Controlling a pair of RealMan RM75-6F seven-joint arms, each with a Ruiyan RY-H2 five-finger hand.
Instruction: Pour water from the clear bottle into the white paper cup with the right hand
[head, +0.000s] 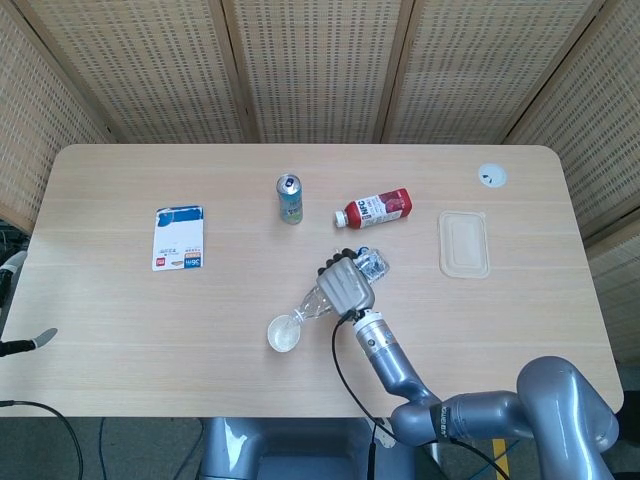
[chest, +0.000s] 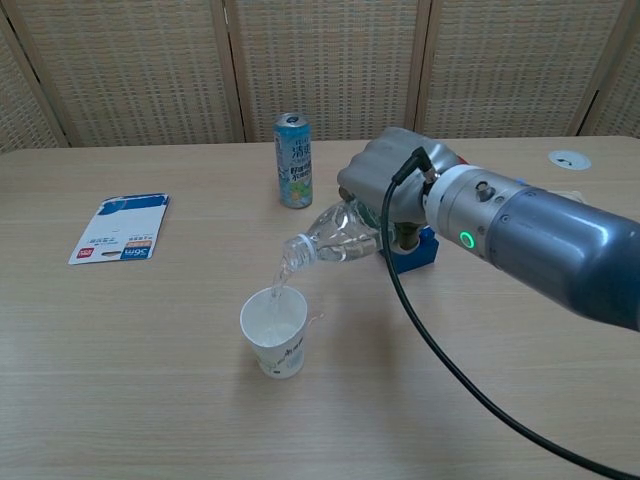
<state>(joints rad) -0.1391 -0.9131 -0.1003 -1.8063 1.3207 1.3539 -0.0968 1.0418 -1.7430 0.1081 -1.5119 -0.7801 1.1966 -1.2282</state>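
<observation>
My right hand (chest: 385, 190) (head: 346, 281) grips the clear bottle (chest: 330, 235) (head: 318, 298) around its body. The bottle is tipped with its open neck down and to the left, over the white paper cup (chest: 273, 332) (head: 284, 334). A thin stream of water (chest: 279, 282) runs from the bottle's mouth into the cup, which stands upright on the table near the front edge. The left hand shows only at the left edge of the head view.
A light blue drink can (chest: 293, 160) (head: 290, 199) stands behind the bottle. A red bottle (head: 375, 208) lies on its side past my hand. A blue-and-white packet (chest: 122, 228) (head: 179, 237) lies at the left, a clear lid (head: 464, 243) at the right.
</observation>
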